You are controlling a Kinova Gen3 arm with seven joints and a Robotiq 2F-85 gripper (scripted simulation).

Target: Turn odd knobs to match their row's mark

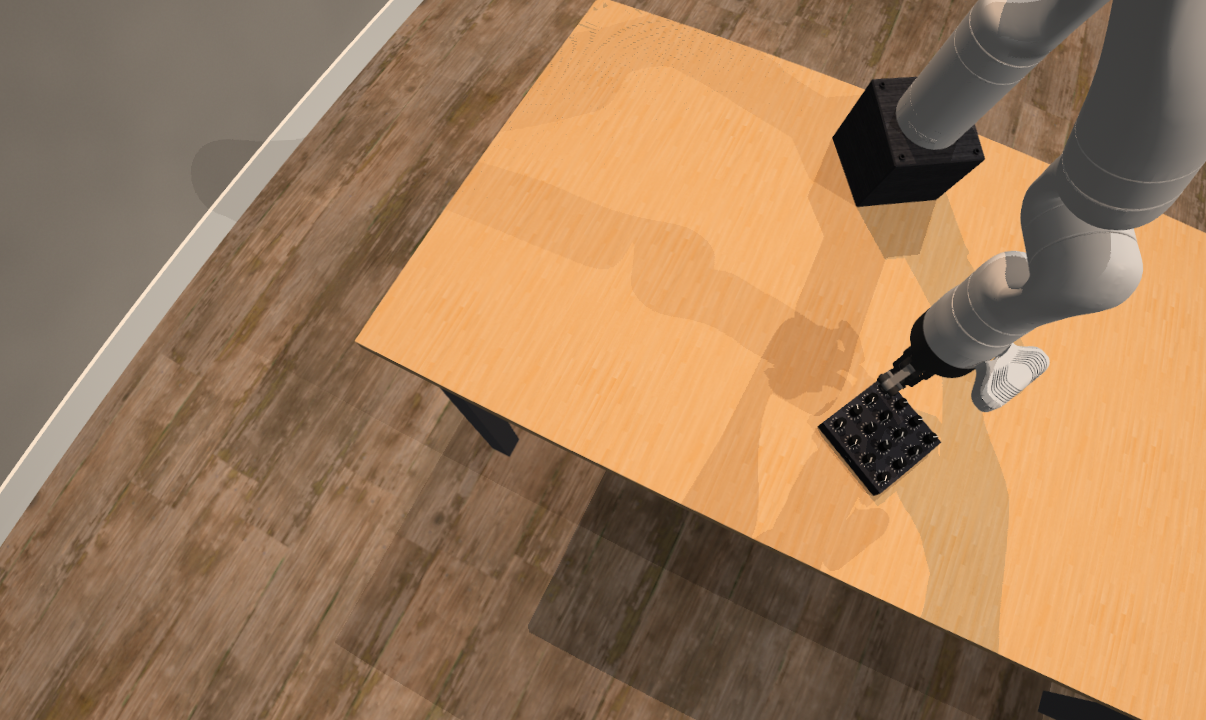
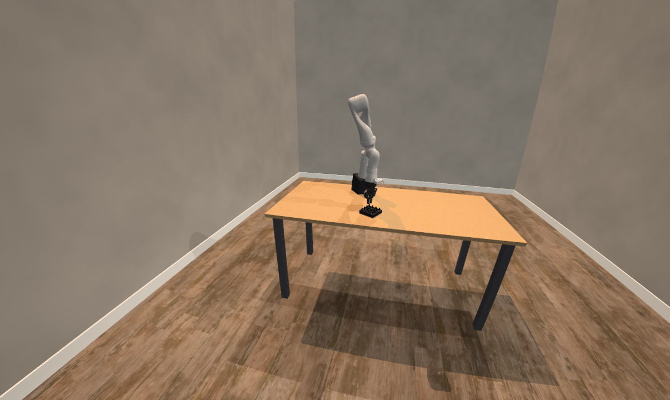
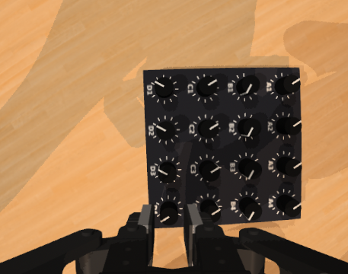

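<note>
The black knob box [image 1: 849, 463] [image 2: 364, 214] [image 3: 227, 108] lies flat on the table, row D at the left in the wrist view. Knob D4 [image 3: 170, 214] has its line toward the lower left there; knobs D1 [image 3: 164, 87], D2 [image 3: 165, 130] and D3 [image 3: 167, 173] have theirs toward the upper left. The visible lines in row A and row C point toward the upper right, those in row B toward the lower left. My gripper [image 1: 884, 385] [image 2: 369, 203] [image 3: 169, 219] is partly open, its fingertips over D4, apparently holding nothing. The D4 name is partly hidden, C4's too. The socket is not visible.
The wooden table [image 1: 544, 313] [image 2: 441, 214] [image 3: 21, 38] carries the box near its long edge. The black arm base [image 1: 884, 170] [image 2: 358, 184] stands farther back. Knob C4 [image 3: 207, 207] sits close beside the right finger in the wrist view.
</note>
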